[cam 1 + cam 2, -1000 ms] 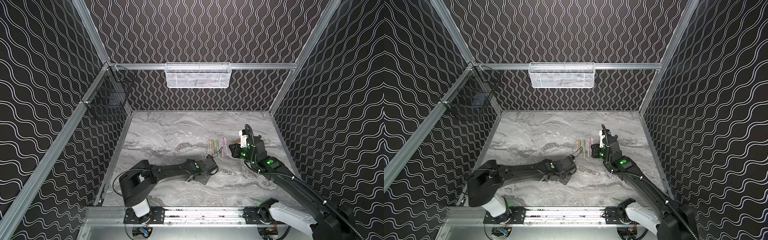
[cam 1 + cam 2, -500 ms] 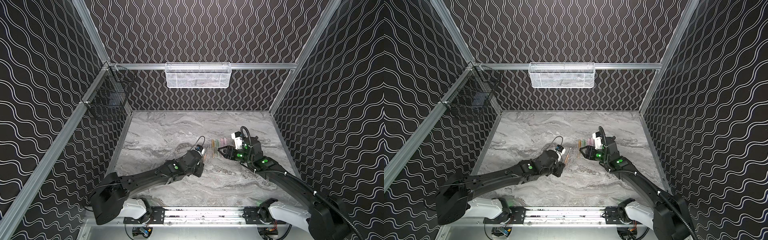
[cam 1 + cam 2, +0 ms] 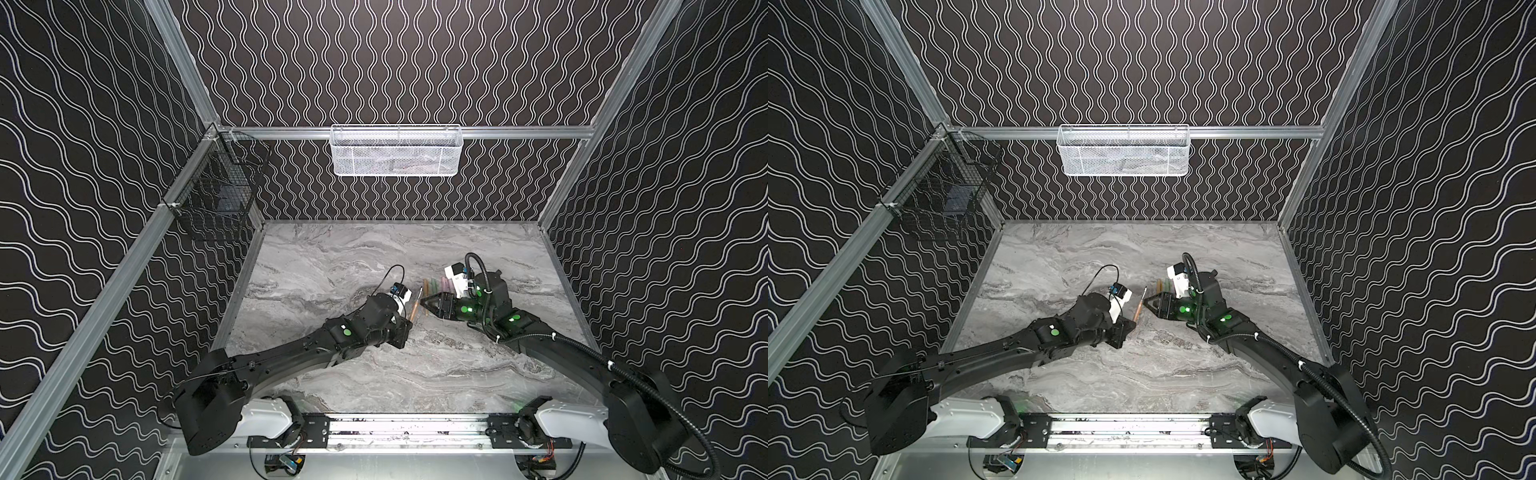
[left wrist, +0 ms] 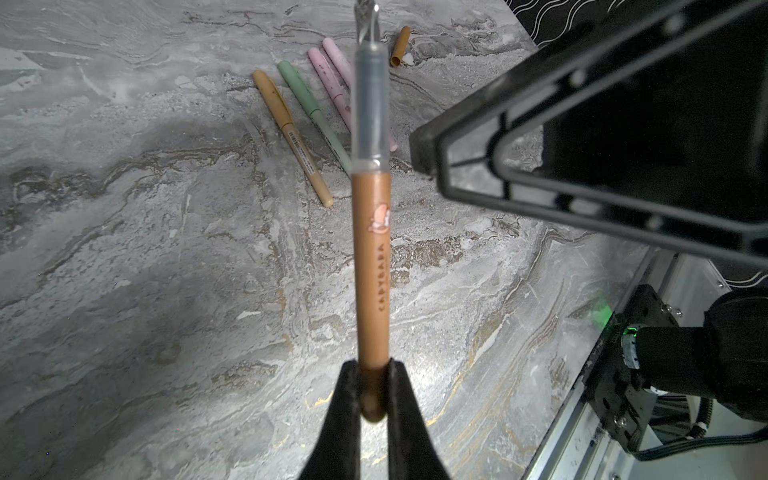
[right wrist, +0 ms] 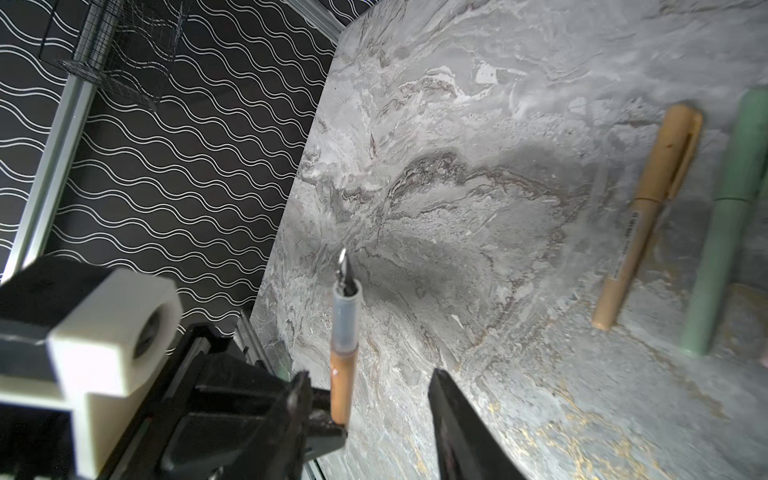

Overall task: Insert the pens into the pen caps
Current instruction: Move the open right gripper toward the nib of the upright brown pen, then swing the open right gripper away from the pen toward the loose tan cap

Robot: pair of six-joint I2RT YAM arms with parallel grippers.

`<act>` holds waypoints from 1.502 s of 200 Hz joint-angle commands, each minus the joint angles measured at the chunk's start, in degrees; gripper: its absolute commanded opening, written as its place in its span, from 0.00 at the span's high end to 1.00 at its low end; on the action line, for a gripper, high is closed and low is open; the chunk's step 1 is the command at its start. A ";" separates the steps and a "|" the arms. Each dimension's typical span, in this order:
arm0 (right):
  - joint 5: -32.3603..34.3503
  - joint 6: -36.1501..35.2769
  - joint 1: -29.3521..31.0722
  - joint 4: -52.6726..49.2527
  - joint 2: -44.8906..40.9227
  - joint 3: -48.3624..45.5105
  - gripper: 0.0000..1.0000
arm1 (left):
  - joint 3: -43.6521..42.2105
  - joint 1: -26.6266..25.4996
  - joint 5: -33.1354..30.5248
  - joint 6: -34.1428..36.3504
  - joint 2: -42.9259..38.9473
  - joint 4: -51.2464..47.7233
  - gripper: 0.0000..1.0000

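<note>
My left gripper (image 4: 373,365) is shut on the blunt end of an uncapped tan-orange pen (image 4: 371,257), which stands up with its clear grip and metal nib free. In both top views this pen (image 3: 414,307) sits between the two grippers above the table's middle. My right gripper (image 5: 370,374) is open and empty, its fingertips (image 3: 424,302) close beside the pen's upper part without touching. On the table lie capped pens in a row: tan-orange (image 4: 291,133), pale green (image 4: 311,108) and two pale pink (image 4: 336,79). A loose tan-orange pen cap (image 4: 400,45) lies just past them.
A white mesh basket (image 3: 395,150) hangs on the back wall and a black wire basket (image 3: 216,195) on the left wall. The marble table (image 3: 332,257) is walled on three sides. A metal rail (image 3: 411,428) runs along the front.
My left arm has risen from low at the front and brought the pen up toward the right gripper. The right gripper has swung left from the pen row and opened.
</note>
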 commanded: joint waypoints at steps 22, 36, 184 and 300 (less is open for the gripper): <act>-1.21 1.02 1.25 4.05 2.29 2.19 0.58 | 0.76 0.19 1.64 -0.16 -0.44 1.51 1.00; -1.53 1.37 1.45 4.74 2.59 2.25 0.59 | 1.17 0.15 1.71 -0.09 -0.14 1.03 1.00; -0.39 2.07 2.83 4.90 2.64 2.90 0.97 | -1.60 0.35 5.84 0.10 -2.13 5.81 0.58; -1.08 2.05 4.19 4.37 1.79 3.66 0.98 | -2.75 3.35 11.63 -0.96 -1.01 11.81 0.77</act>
